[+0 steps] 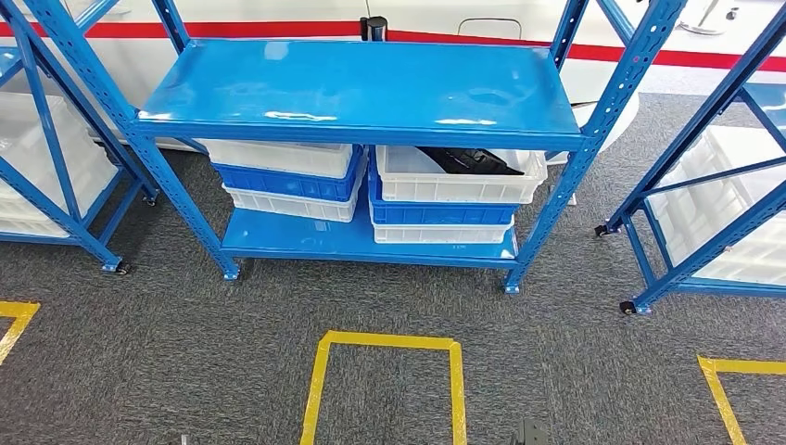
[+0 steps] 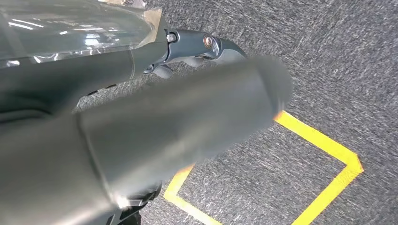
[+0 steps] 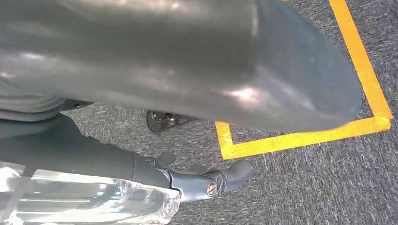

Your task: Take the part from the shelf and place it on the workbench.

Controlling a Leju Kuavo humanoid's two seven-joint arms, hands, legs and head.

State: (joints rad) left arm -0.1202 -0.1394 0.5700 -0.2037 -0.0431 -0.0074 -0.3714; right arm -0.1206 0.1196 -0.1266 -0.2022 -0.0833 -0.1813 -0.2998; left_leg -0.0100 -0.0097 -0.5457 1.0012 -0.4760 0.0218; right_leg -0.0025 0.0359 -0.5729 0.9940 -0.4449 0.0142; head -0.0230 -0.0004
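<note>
You're looking straight at the blue shelf, and the part is the dark, black thing lying in the upper white crate on the right-hand stack of the lower shelf, tucked under the top board so you see just a slice of it. Its long axis runs roughly side to side across the crate, tilting down a little toward the right. Now the hands: the left hand hangs by the robot's side over the grey carpet, thumb large and blurred in front, darker fingers stretched out with nothing in them. The right hand is the same story, hanging low above the yellow floor marking, fingers extended and holding nothing. Here's what your move turns on: the part sits forward of the robot and right of centre, so the right hand looks the nearer one. Both hands are well apart from the shelf, with the yellow square between you and it. You'd likely need to close in and reach under that top board.
</note>
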